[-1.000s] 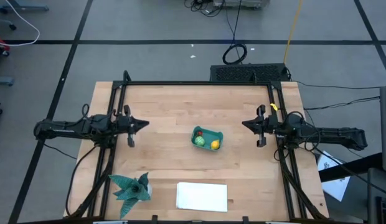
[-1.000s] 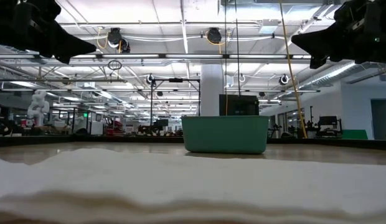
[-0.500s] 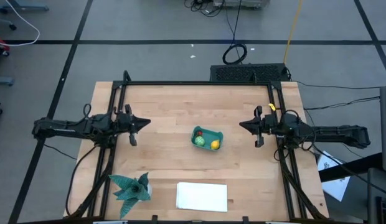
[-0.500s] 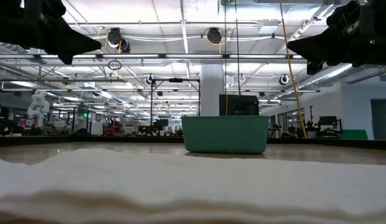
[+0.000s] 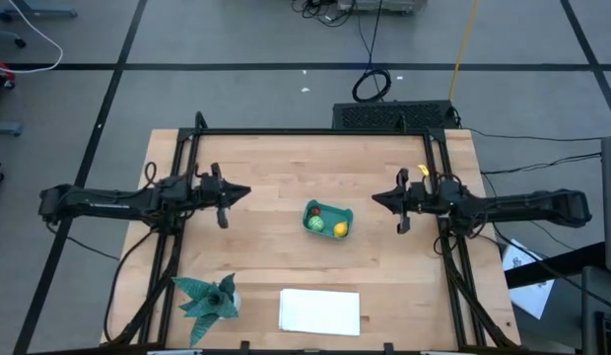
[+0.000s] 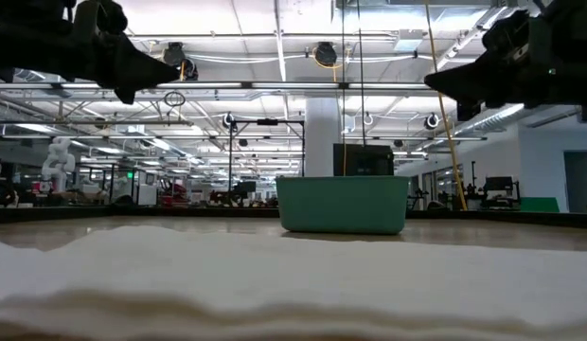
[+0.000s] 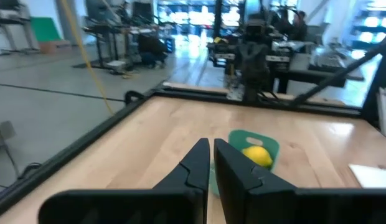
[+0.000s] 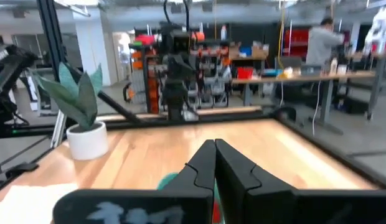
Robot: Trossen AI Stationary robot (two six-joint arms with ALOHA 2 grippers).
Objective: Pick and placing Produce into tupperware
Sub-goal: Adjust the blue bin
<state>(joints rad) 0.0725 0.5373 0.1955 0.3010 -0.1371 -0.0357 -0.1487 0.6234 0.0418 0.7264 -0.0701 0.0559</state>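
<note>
The teal tupperware [image 5: 328, 219] stands on its base at the middle of the table and shows as a tub [image 6: 342, 205] in the low view. Inside it lie the produce: a red piece [image 5: 315, 210], a light green round one [image 5: 314, 223] and a yellow one [image 5: 339, 229]. My left gripper [image 5: 248, 192] hovers to the tub's left, shut, holding nothing and pointing level at it. My right gripper [image 5: 374, 197] hovers to the tub's right, also shut and holding nothing. The left wrist view shows the tub [image 7: 265, 142] and the yellow piece [image 7: 256, 155] beyond the shut fingers.
A spiky teal-green plant [image 5: 209, 298] in a white pot stands at the near left. A flat white rectangle [image 5: 319, 311] lies by the near edge. A black frame [image 5: 315, 132] borders the table. A person [image 8: 319, 43] stands in the room beyond.
Both grippers have moved level toward the tub, the left one toward the table's right edge and the right one toward its left edge. Both have stayed shut. The tub and the produce have kept still.
</note>
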